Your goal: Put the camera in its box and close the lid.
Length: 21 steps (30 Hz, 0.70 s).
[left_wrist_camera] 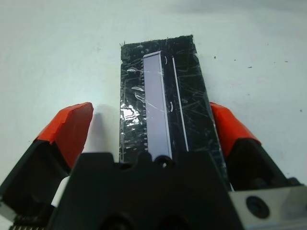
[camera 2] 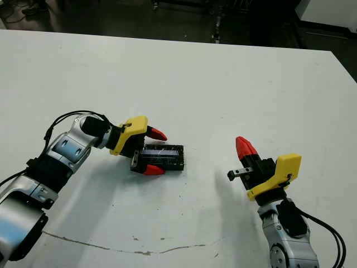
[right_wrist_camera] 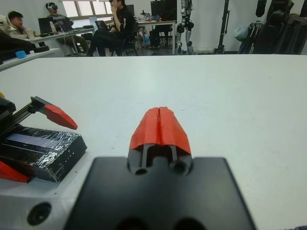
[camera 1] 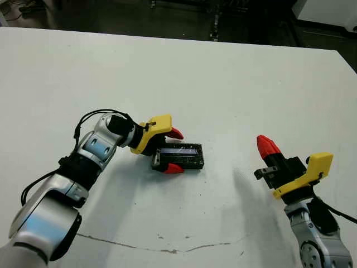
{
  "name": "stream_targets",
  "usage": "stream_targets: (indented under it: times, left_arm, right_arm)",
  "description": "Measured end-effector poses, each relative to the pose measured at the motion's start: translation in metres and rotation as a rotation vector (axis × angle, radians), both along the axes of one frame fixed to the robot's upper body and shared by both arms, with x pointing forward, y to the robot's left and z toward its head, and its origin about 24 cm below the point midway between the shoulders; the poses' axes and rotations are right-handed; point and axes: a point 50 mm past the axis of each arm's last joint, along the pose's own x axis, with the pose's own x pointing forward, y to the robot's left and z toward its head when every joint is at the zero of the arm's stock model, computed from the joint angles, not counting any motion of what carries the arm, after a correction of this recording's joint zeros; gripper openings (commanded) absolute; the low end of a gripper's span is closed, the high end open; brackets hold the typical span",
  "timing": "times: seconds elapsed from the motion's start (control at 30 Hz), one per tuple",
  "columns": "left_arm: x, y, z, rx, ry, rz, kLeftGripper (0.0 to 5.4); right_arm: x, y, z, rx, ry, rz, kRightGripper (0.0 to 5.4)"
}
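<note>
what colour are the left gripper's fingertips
Red, on the left gripper straddling the glossy black crinkled slab; clearest in the left wrist view.

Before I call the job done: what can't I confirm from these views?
- The camera: not visible in any view; only the box, a black glossy slab, shows, so whatever lies inside is hidden.
- Left gripper: open around the box; fingertip contact unclear.
- Right gripper: shut, apart from the box.
</note>
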Motion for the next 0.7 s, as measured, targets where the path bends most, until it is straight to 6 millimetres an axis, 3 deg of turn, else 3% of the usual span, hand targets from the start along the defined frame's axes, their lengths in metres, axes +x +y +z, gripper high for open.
stream_targets:
  times: [0.27,0.7]
  left_arm:
    - [-0.011,0.022,0.002,-0.020,-0.038,0.035,5.40]
    - [-0.027,0.091,0.009,0.049,0.080,0.175,5.40]
  right_arm:
    - [0.000,0.001,0.000,0.001,0.000,0.002,0.00]
    - [0.000,0.002,0.000,0.000,-0.001,0.007,0.00]
